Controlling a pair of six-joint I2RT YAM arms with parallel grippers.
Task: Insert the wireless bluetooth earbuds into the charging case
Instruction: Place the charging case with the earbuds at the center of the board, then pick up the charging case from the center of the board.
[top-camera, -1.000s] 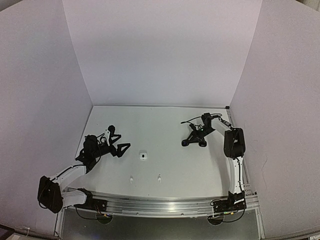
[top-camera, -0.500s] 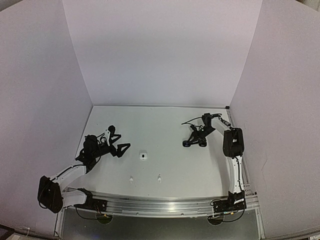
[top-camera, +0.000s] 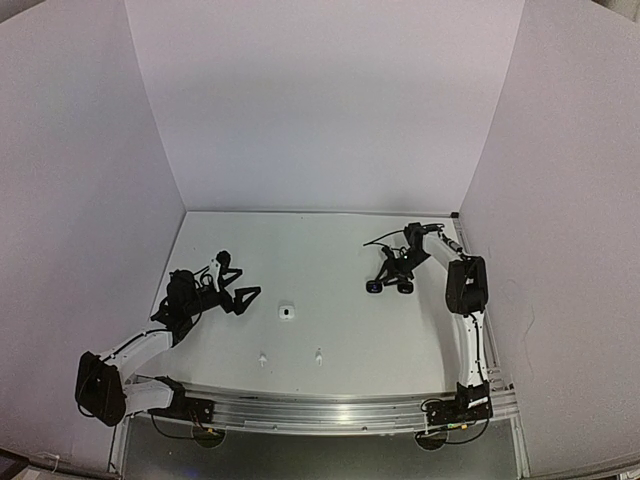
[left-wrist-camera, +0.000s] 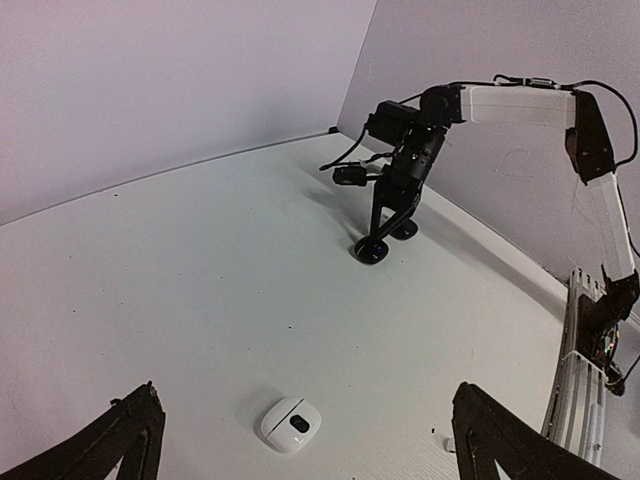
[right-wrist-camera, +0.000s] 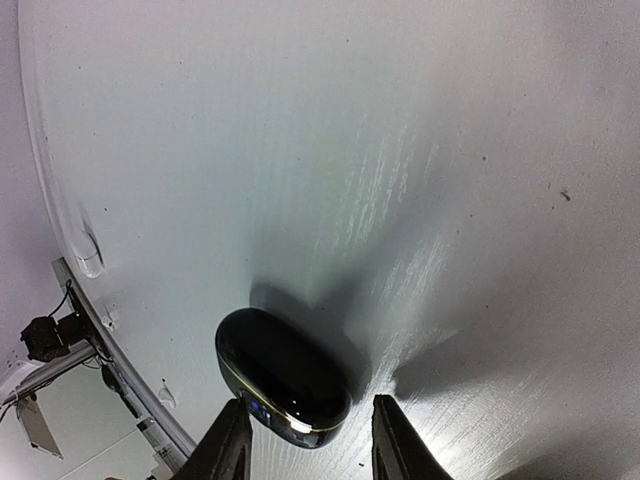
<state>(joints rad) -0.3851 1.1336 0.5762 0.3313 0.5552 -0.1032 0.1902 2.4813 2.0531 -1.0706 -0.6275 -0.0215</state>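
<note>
A closed black charging case (right-wrist-camera: 283, 378) lies on the white table between my right gripper's (right-wrist-camera: 312, 445) fingers. The jaws are open round it: the left finger is close against it and the right finger stands apart. In the top view this gripper (top-camera: 389, 286) points down at the table's back right. A closed white charging case (left-wrist-camera: 291, 424) lies at the table's middle (top-camera: 287, 313), just ahead of my open, empty left gripper (left-wrist-camera: 310, 470). Two white earbuds (top-camera: 262, 356) (top-camera: 318, 354) lie near the front edge. No black earbuds show.
White walls enclose the table (top-camera: 320, 250) on three sides. The metal rail (top-camera: 330, 410) with both arm bases runs along the near edge. The right arm (left-wrist-camera: 520, 100) reaches across the far right in the left wrist view.
My right gripper has shifted slightly and settled round the black case; its arm has straightened a little. The left arm, the white case and the earbuds have not moved.
</note>
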